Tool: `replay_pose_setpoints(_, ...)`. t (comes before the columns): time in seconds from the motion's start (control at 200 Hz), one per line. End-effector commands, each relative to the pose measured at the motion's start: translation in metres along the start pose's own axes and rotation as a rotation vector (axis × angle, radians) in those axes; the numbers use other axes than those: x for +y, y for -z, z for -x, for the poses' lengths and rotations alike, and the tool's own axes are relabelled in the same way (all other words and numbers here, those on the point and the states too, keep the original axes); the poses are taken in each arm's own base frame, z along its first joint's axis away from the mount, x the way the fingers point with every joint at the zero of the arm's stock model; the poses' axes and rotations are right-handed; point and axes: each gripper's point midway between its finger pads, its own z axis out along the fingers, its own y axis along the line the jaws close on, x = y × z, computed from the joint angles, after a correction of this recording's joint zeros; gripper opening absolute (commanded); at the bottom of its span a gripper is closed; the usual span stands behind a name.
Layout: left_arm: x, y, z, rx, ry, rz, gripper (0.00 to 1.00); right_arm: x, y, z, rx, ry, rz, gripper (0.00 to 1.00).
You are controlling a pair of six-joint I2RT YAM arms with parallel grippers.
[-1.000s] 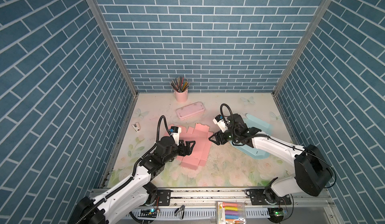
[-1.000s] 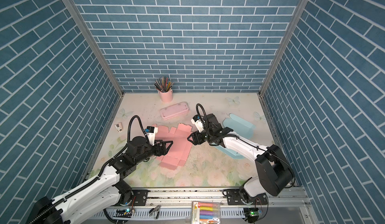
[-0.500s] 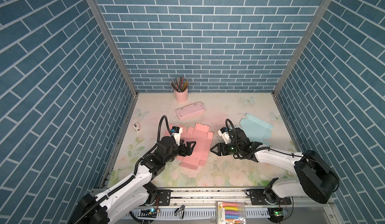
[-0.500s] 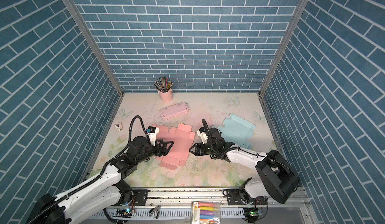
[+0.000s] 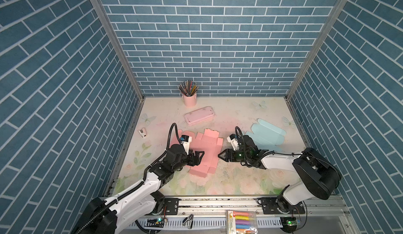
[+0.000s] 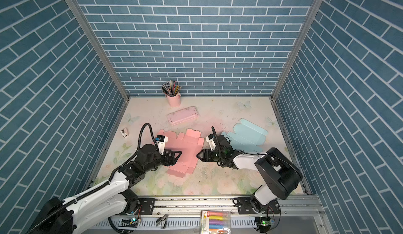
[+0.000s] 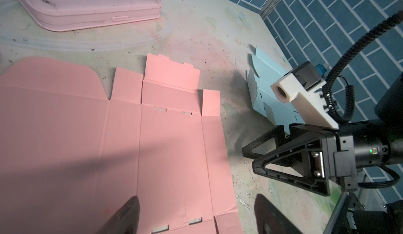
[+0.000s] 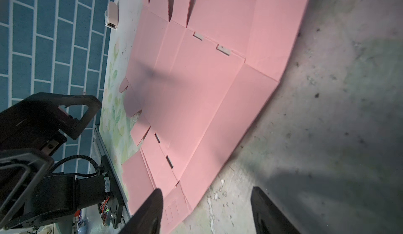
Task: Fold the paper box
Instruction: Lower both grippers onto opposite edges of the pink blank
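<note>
The paper box (image 5: 207,148) is a flat pink cut-out sheet lying unfolded on the table in both top views (image 6: 187,150). My left gripper (image 5: 199,157) hovers open over the sheet's left front part. In the left wrist view its fingertips (image 7: 130,202) straddle the sheet's near right corner (image 7: 170,145), gripping nothing. My right gripper (image 5: 219,156) is open at the sheet's right edge and points left at it. In the right wrist view the right gripper (image 8: 206,191) has one finger over a corner flap of the sheet (image 8: 196,91) and the other over bare table.
A light blue flat box sheet (image 5: 266,134) lies behind the right arm. A pink pencil case (image 5: 199,115) and a pink cup of pencils (image 5: 189,96) stand at the back. A small white object (image 5: 142,133) sits at the left wall. A crayon pack (image 5: 241,222) rests on the front rail.
My right gripper has swung forward, from the pink sheet's far right corner to its right edge. The left arm has barely moved; its jaws narrowed slightly.
</note>
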Motion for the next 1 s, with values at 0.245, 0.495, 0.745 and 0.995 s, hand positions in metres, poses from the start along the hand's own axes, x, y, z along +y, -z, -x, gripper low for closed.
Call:
replay_pose_setpoints(0.245, 0.015, -0.003, -0.023, 0.025, 0.051, 0.016, 0.80, -0.006, -0.019, -0.001, -0.012, -0.076, 0.051, 0.61)
replay_pose_setpoints(0.495, 0.021, -0.008, -0.036, 0.043, 0.073, 0.017, 0.80, -0.008, -0.032, 0.002, -0.010, -0.097, 0.069, 0.58)
replay_pose_setpoints(0.745, 0.027, -0.011, -0.051, 0.061, 0.091, 0.018, 0.80, -0.007, -0.040, 0.007, -0.017, -0.110, 0.087, 0.56)
replay_pose_setpoints(0.995, 0.032, -0.014, -0.064, 0.080, 0.103, 0.019, 0.80, -0.001, -0.043, 0.013, -0.034, -0.127, 0.125, 0.53)
